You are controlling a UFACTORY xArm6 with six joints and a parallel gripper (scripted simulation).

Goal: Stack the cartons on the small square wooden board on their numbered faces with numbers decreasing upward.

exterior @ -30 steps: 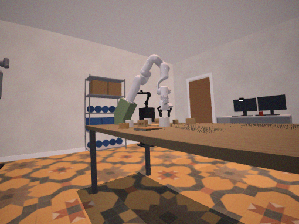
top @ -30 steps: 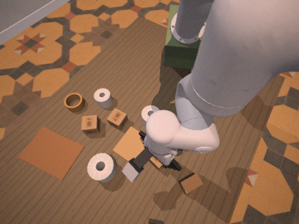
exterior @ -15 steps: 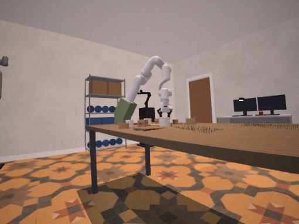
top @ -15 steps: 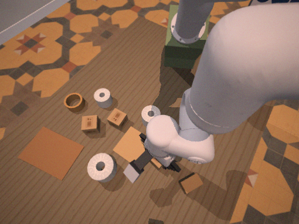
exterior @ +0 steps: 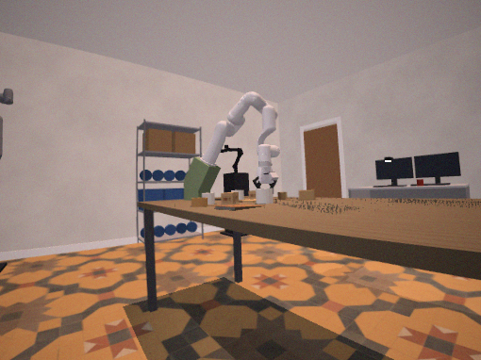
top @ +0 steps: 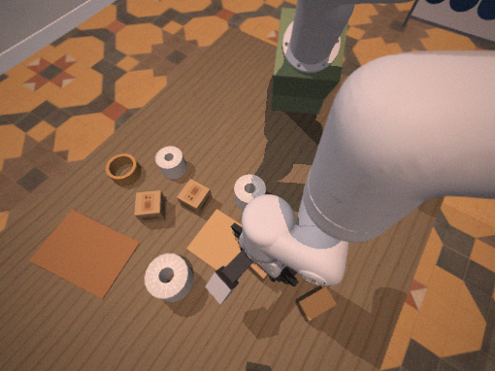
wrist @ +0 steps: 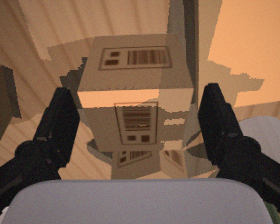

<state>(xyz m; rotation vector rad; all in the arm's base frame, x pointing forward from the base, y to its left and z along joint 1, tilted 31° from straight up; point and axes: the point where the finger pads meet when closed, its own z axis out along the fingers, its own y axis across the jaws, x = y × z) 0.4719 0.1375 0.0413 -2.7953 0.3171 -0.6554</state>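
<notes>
My gripper (top: 264,266) (exterior: 265,183) (wrist: 137,100) is open and low over the table, just right of the small square wooden board (top: 214,239). A labelled carton (wrist: 135,95) sits between the spread fingers without being gripped. In the top view only a sliver of this carton (top: 258,271) shows under the wrist. Two more cartons (top: 148,203) (top: 193,194) stand side by side left of the board. Another carton (top: 316,303) lies right of the gripper. The board is bare as far as I can see; the wrist hides its right corner.
A larger flat board (top: 84,252) lies at the left. Three white rolls (top: 170,161) (top: 249,188) (top: 168,276) and an orange ring (top: 121,167) stand around the cartons. The arm's green base (top: 306,79) is at the back.
</notes>
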